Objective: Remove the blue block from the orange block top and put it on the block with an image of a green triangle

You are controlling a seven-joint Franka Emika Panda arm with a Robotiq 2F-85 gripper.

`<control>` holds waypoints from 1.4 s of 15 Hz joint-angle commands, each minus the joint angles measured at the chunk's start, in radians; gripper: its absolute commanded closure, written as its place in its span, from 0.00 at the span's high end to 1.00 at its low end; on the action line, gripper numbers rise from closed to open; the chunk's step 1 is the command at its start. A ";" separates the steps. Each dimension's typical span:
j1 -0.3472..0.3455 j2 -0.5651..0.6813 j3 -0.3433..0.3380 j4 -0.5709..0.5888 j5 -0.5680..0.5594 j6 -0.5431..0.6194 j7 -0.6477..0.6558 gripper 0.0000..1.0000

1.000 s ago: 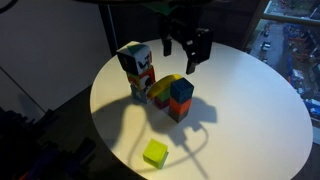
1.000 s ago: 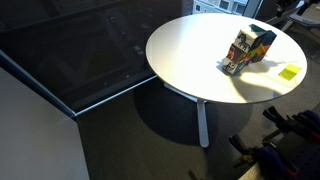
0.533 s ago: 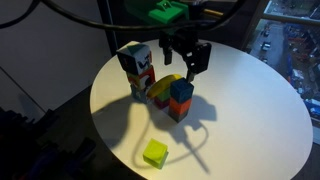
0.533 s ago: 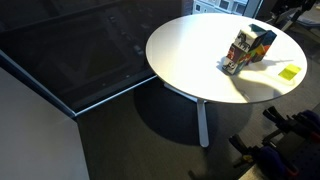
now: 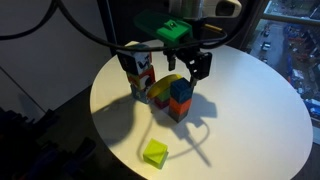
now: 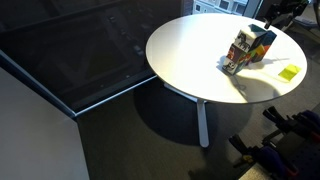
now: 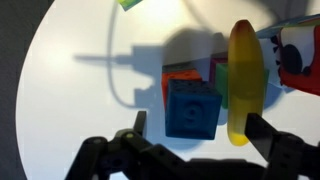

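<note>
The blue block (image 5: 181, 91) sits on top of the orange block (image 5: 178, 109) near the middle of the round white table (image 5: 250, 110). In the wrist view the blue block (image 7: 192, 108) lies between my fingers, with the orange block (image 7: 180, 74) showing under it. My gripper (image 5: 193, 68) is open and empty, just above and behind the blue block; in the wrist view its fingers (image 7: 195, 128) straddle the block without touching. A green-faced block (image 7: 218, 74) stands beside them. I cannot make out a green triangle image.
A long yellow piece (image 7: 240, 80) lies against the blocks. A stack of picture blocks (image 5: 137, 65) stands behind them. A lime block (image 5: 154, 153) lies alone near the table's front edge, also seen in an exterior view (image 6: 290, 71). The block cluster (image 6: 250, 45) shows there too.
My gripper has moved down and in toward the blue block, staying open. The blocks have not moved.
</note>
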 commanded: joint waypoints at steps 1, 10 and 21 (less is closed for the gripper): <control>-0.032 0.039 0.028 0.046 0.027 0.007 -0.018 1.00; -0.062 0.090 0.048 0.081 0.023 0.020 -0.035 1.00; -0.077 0.134 0.060 0.100 0.017 0.021 -0.043 1.00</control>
